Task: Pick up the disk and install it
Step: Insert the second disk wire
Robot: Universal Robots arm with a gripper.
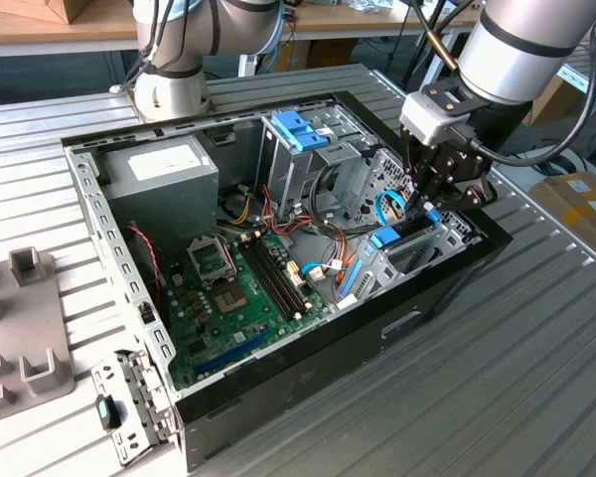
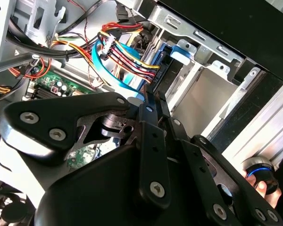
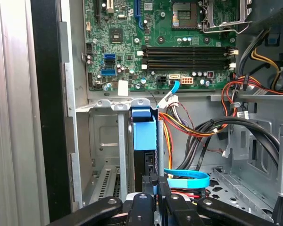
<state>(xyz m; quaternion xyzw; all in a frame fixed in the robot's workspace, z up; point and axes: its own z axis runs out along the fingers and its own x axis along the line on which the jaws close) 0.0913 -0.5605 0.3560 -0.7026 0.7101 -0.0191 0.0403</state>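
The blue-framed silver metal disk [image 3: 144,136] was held edge-on by the closed black gripper [image 1: 422,204] inside the open computer case [image 1: 308,343], right of centre.

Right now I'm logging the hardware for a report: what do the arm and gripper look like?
The arm is silver-grey and tubular, with a dark band at a joint. A pale grey block sits at its wrist, with black cables alongside. The gripper is black, built of flat angular links joined by round silver screw heads, seen in both wrist views.
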